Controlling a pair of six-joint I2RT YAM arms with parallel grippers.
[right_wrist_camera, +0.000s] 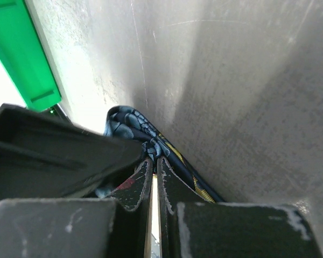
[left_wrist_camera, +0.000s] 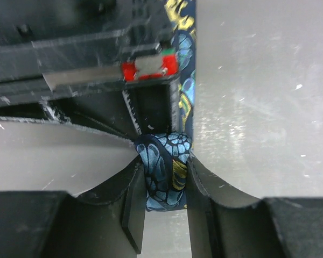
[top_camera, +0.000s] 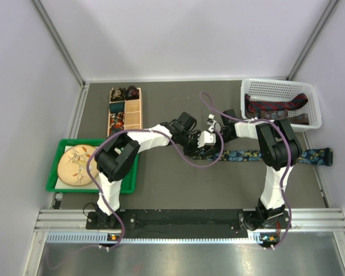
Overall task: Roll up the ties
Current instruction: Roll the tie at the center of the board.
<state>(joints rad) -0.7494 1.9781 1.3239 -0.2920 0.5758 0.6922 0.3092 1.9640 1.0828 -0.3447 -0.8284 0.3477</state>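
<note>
The blue flowered tie (top_camera: 247, 155) lies flat across the right middle of the table (top_camera: 178, 190). Its wide end reaches almost to the right wall, and its narrow end runs in under the two grippers near the centre. That narrow end is folded over on itself into a small tight loop.

The left gripper (left_wrist_camera: 163, 158) has hold of this loop. Its two fingers are partly closed and press on either side of the fold, and the cloth bulges between them. The rest of the tie runs away from the loop as a flat strip along the table.

The right gripper (right_wrist_camera: 153, 161) comes in from the other side and sits just beside the left one, its tips at the same fold. Its fingers are drawn almost together, with only a thin bright slit between them. Whether any cloth is caught at the very tips cannot be told.

A white basket (top_camera: 314, 118) stands at the far right corner with red and navy ties (top_camera: 276, 105) lying loose in it. A wooden box (top_camera: 133, 118) with compartments stands at the far left, and several rolled ties (top_camera: 117, 119) sit in its left column and top cells. Nearer on the left is a green tray (top_camera: 52, 172) with a round plate (top_camera: 75, 164) on it.
</note>
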